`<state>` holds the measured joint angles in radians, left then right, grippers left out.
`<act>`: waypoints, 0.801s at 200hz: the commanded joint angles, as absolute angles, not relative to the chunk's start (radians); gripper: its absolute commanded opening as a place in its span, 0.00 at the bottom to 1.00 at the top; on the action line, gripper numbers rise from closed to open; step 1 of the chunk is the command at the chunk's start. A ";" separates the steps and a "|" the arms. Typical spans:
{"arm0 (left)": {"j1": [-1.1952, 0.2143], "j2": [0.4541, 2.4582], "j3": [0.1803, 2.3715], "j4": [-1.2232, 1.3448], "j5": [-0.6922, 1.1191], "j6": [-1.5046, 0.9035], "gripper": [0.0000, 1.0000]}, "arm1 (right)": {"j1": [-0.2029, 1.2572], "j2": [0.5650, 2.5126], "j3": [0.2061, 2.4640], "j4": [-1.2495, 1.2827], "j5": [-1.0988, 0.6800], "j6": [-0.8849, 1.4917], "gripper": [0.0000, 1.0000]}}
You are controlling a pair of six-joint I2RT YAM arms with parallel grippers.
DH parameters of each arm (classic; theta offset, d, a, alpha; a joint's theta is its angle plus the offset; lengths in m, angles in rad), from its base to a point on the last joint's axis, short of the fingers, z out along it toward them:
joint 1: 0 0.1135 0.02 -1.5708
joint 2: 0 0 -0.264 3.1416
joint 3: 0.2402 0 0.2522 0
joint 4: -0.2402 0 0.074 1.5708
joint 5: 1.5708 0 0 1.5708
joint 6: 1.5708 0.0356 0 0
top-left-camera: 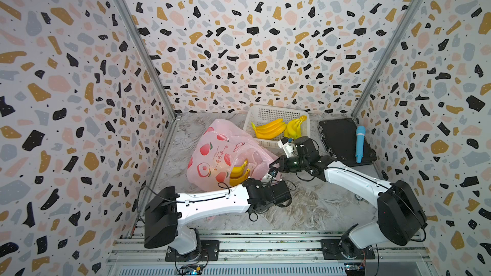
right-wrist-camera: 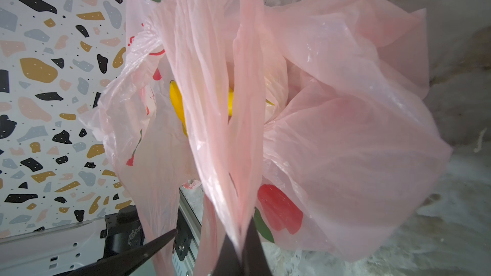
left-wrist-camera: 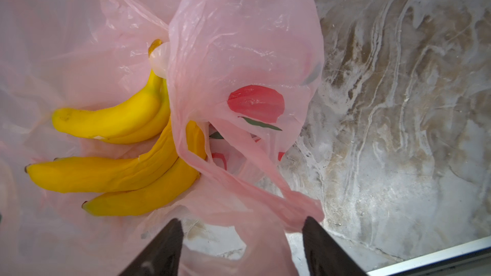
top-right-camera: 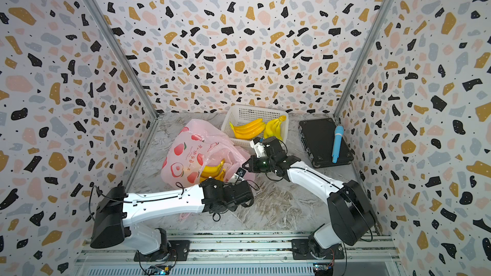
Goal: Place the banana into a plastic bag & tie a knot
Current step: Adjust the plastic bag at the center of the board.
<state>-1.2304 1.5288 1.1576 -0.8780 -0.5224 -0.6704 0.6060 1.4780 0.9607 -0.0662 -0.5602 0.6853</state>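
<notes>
Pinching a gathered fold of the bag [top-left-camera: 225,150] [top-right-camera: 191,155] in the right end effector [right-wrist-camera: 240,245], with both fingers pressed together on the pink film in the right wrist view. Meeting the bag at its right edge with that end effector in both top views. Holding the left end effector [left-wrist-camera: 241,224] at the bag's near edge with fingers spread apart, clamping nothing, with a thin handle strip of the bag running up against one fingertip [left-wrist-camera: 310,224] and loose film sagging between the two. Showing the banana [top-left-camera: 238,172] [top-right-camera: 212,169] [left-wrist-camera: 119,176] inside the bag: a yellow bunch lying on the pink film just within the mouth, partly veiled by a fold in the left wrist view and only a sliver between folds in the right wrist view [right-wrist-camera: 176,102]. Showing the bag's mouth open and untied, printed side facing up, body slumping on the marbled surface [top-left-camera: 318,208]. Finding a white basket [top-left-camera: 273,114] just beside the bag on its far side, with two more bunches [top-left-camera: 268,128] lying in it. Finding a black case [top-left-camera: 340,139] well apart from the bag, past the basket on the robot's right, with a blue mic [top-left-camera: 360,143] lying on top of it.
</notes>
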 commanded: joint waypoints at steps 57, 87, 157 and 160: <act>-1.181 1.493 1.150 -0.927 -0.548 -0.704 0.00 | 0.601 1.371 1.001 -0.168 -0.390 0.805 0.00; -1.114 1.350 1.207 -1.028 -0.579 -0.668 0.00 | 0.603 1.300 1.044 -0.238 -0.318 0.807 0.00; -0.900 1.177 1.596 -1.175 -0.565 -0.402 0.00 | 0.626 1.183 1.260 -0.303 -0.221 0.823 0.00; -0.894 1.182 1.622 -1.186 -0.568 -0.389 0.00 | 0.627 1.183 1.273 -0.304 -0.221 0.825 0.00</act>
